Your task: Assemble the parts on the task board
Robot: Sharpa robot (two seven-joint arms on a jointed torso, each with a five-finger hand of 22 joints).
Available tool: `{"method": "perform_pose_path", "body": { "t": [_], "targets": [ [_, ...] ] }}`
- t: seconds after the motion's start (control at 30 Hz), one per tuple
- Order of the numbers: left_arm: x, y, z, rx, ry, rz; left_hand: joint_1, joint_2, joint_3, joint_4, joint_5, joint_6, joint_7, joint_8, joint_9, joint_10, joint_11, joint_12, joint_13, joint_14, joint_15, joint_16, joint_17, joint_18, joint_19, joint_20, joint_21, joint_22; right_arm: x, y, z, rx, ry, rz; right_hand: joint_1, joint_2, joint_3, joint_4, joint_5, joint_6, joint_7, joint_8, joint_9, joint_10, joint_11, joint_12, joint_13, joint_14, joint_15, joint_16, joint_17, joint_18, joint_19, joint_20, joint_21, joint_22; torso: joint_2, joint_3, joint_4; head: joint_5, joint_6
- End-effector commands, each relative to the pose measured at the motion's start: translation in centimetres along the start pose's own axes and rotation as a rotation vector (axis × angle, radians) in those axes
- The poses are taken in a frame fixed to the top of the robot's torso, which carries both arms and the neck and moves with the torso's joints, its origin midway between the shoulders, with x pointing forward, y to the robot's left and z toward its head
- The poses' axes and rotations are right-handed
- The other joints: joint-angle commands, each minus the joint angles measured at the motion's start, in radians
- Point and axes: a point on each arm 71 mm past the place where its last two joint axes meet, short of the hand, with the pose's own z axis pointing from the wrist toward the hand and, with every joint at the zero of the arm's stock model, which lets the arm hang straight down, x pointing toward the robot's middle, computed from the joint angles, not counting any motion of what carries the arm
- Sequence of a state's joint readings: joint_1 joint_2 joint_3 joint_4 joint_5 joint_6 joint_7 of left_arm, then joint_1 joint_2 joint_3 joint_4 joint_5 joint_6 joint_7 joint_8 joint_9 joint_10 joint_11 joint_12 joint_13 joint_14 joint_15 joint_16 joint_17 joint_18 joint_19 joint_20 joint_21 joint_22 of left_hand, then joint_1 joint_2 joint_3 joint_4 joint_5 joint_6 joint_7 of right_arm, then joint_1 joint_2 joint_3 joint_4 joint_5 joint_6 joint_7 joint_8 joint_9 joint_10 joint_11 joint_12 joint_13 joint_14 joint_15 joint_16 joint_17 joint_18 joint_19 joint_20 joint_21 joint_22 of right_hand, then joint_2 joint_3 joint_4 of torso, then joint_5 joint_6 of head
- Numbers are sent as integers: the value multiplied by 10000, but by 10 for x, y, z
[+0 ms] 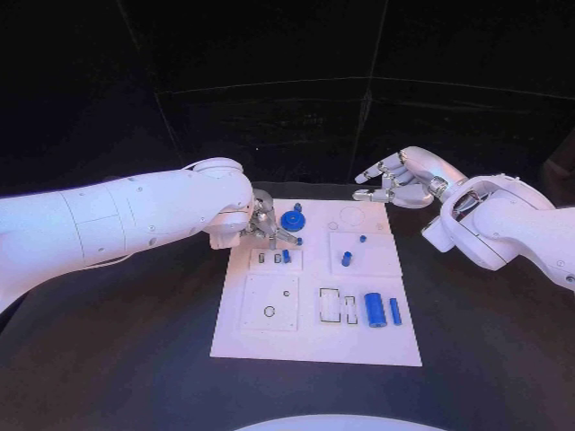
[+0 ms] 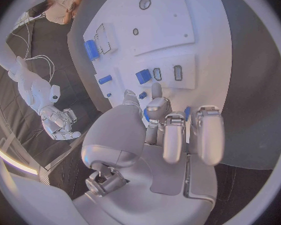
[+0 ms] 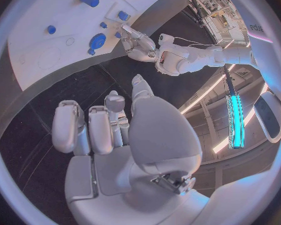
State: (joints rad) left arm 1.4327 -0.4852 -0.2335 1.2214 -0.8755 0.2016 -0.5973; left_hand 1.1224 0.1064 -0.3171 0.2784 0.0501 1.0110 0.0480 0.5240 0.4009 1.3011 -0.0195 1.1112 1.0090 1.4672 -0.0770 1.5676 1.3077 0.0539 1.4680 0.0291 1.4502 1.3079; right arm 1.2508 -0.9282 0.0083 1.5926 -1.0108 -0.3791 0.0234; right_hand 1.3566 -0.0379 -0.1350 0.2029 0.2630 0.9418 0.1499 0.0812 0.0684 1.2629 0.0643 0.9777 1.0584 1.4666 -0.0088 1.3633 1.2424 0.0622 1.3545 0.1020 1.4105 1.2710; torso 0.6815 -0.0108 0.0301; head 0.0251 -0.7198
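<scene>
Left hand (image 1: pixel 269 226) fingertips hide part beneath.

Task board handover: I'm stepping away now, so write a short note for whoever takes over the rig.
Left hand: over the far left part of the task board, fingers curled at a small blue part; whether it grips it I cannot tell.
Right hand: off the board's far right corner, holding nothing, fingers partly curled.
Parts: blue cylinder and blue bar lie near right; round blue part far left.
Left: most parts look unassembled.
</scene>
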Motion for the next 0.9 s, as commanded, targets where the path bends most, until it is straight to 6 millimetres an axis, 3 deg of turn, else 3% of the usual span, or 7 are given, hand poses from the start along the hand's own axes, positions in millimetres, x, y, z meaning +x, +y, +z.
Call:
{"method": "perform_pose_path", "body": {
  "t": [0.03, 0.9],
  "targets": [
    [1, -2, 1, -82, 270, 226, 94, 0, -3, -48, -13, -74, 4, 47, 9, 44, -33, 35, 17, 1036, -76, 32, 2631, -123, 305, -59, 41, 509, 0, 1, 1, 7, 79, -5, 32, 65, -48, 2, 54, 40, -9, 52, 17, -61, -24, -43, -10, 308, -32, -38, -11, 99, -49, -15, -70, -10, -10, 9, 1, -4, -40],
    [10, -12, 10, -102, 754, 534, 319, 94, 86, -199, -3, -201, 4, 229, 203, 43, -31, 111, 101, 1036, -70, 32, 2631, -124, 295, -48, 63, 548, 4, 3, 5, -26, 184, 15, 75, 130, -146, -2, 263, 40, -19, 66, 14, -77, -38, -112, -88, 313, -46, -94, -50, 108, -68, -30, -120, -67, -6, 20, 15, -47, -163]
  ]
}}
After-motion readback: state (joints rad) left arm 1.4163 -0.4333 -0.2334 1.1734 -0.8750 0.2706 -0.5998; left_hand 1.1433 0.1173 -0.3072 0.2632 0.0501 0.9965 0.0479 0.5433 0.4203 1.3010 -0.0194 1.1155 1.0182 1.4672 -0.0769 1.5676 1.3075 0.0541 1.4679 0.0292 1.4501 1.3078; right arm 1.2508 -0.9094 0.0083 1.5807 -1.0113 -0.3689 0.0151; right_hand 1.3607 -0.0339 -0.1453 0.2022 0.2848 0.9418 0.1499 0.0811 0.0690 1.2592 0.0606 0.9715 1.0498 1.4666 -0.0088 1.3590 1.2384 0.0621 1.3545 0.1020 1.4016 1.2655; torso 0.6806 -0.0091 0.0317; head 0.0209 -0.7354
